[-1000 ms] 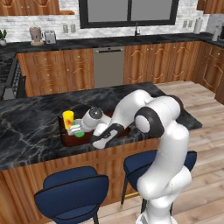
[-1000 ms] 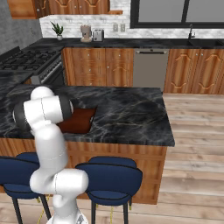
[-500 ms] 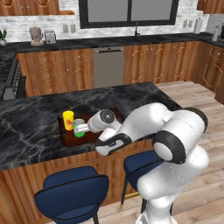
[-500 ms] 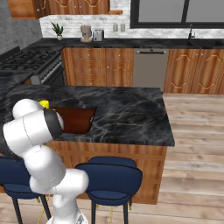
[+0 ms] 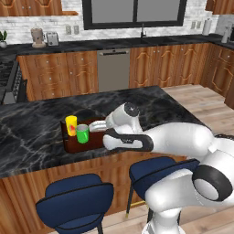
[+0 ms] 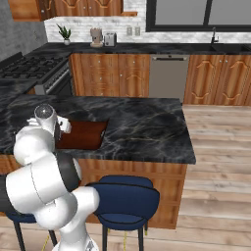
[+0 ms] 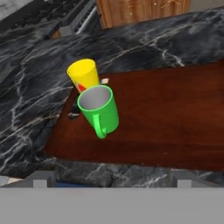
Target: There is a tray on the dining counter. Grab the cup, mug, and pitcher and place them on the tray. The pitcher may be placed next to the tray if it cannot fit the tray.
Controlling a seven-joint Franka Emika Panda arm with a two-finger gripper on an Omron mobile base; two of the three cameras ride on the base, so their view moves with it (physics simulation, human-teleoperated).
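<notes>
The gripper (image 7: pixel 112 181) hangs just above the near edge of the tray (image 7: pixel 175 118); only two small grey tips show at the bottom of the hand view, set wide apart with nothing between them, so it appears open and empty. The green mug (image 7: pixel 99 109) stands upright at the tray's left end, handle toward the camera, with the yellow cup (image 7: pixel 84 75) touching or almost touching it behind. The rest of the tray is bare. The tray lies on the counter (image 5: pixel 32 132), at its near edge above the stools (image 5: pixel 75 205). No pitcher can be made out. Risks, as judgement: the wrist (image 5: pixel 121 121) sits low beside the two vessels, so a sideways swing could topple them; dragging along the rim could shift the tray toward the counter edge.
</notes>
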